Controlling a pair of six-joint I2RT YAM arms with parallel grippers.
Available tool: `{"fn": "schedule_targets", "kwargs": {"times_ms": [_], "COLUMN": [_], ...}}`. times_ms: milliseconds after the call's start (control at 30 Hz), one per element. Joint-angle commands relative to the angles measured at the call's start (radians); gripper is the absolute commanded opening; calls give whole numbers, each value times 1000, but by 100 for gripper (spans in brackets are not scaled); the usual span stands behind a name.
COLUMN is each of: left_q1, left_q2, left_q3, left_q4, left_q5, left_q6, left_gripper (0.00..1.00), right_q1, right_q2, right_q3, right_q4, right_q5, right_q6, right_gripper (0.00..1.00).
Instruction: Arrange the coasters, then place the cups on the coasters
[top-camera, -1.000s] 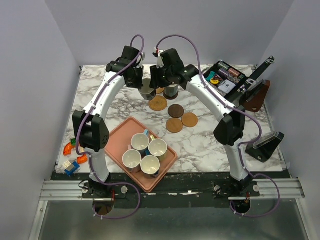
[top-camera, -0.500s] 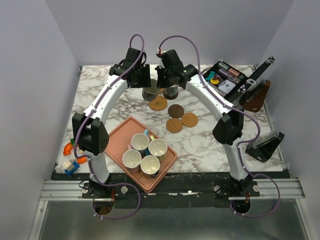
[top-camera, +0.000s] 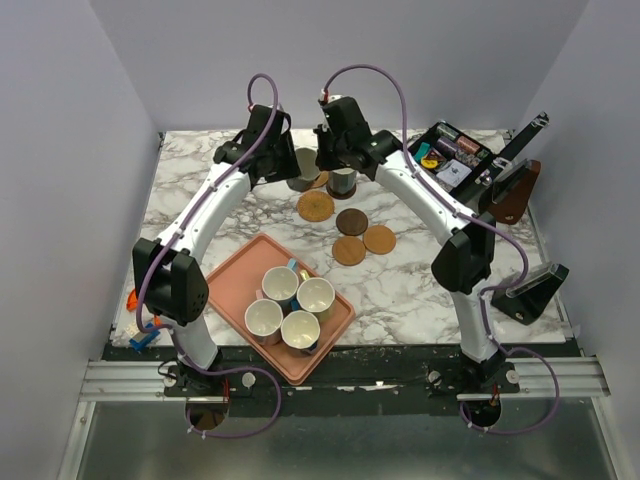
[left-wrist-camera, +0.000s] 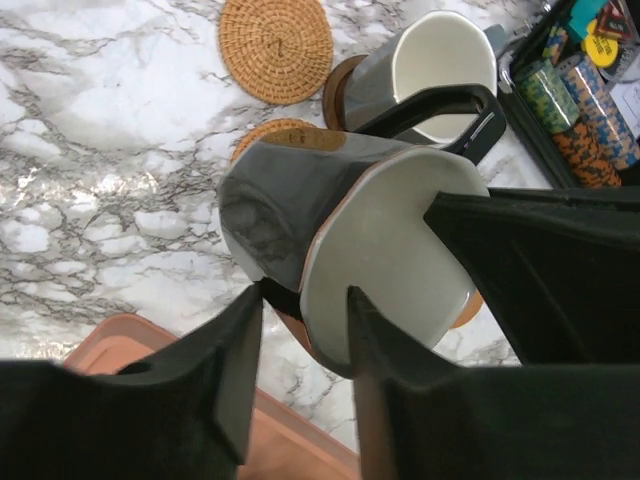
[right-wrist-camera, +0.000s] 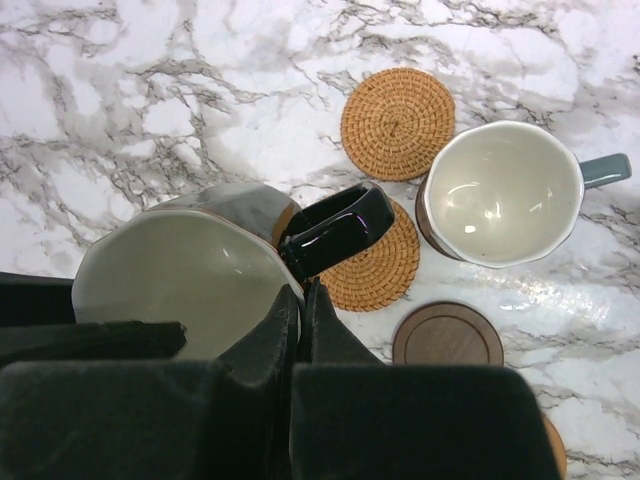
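The black cup (left-wrist-camera: 290, 215) was held tilted in the air above the tabletop, at about twelve o'clock in the overhead view; its black handle (right-wrist-camera: 335, 228) reached out over a woven coaster (right-wrist-camera: 378, 268). Its base hung clear of the table, not resting on a coaster.

It looked like glazed ceramic; I judged it stiff, fairly light, slick on the outside and liable to chip if knocked against its neighbour. The safest hold was probably across the wall at the rim, one finger inside and one outside, away from the handle; the handle loop was a second choice. A thin coaster would likely slide on marble, so the cup wanted a flat, gentle set-down.

The left hand (left-wrist-camera: 303, 298) had its jaws apart, straddling the near rim without plainly clamping it. The right hand (right-wrist-camera: 300, 295) was closed, fingers pressed together, tips at the rim by the handle root; they pinched a sliver of rim.

At the black cup's four o'clock the grey-green cup (right-wrist-camera: 500, 195) sat on a dark brown coaster (left-wrist-camera: 333, 95). Another woven coaster (right-wrist-camera: 397, 122) and a bare dark brown coaster (right-wrist-camera: 447, 335) lay near; at seven o'clock the pink tray (top-camera: 240, 280) held four cups (top-camera: 290, 305).
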Motion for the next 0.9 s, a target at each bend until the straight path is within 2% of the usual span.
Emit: {"fn": "schedule_targets", "kwargs": {"times_ms": [0,100,200,333,433,500,633,667,867], "left_q1": [-6,-6,-5,-2,6,15,41,55,105], "left_q2": [25,48,68,102,128,142,174,182,234], "left_q3": [10,50,88,149,191,215,261,272,304], "left_q4": [12,12,12,13,24,35,39,39,108], "left_q5": [-34,-54,-75,-98,-92,-88,-109,-109,-7], "left_q6": [-15,-17,-17,-14,-17,-21,-14,-12,48], "left_gripper": [32,12,0,0,0,0,0,0,0], "right_q1": [10,19,22,24,26,26,26,24,12], "right_q2": [-91,-102,-108,-134,-152,-160,-189,-201,-304], "right_q3": [-30,-68,-98,-139,-154,-160,-176,-180,-234], "right_q4": [130,146,146,146,152,152,146,147,149], "right_q5": [16,4,-18,-36,-56,-64,-64,-61,20], "right_q6": [15,-11,-39,-65,-81,-87,-97,-101,-113], "right_gripper": [1,1,1,7,20,31,63,68,74]}}
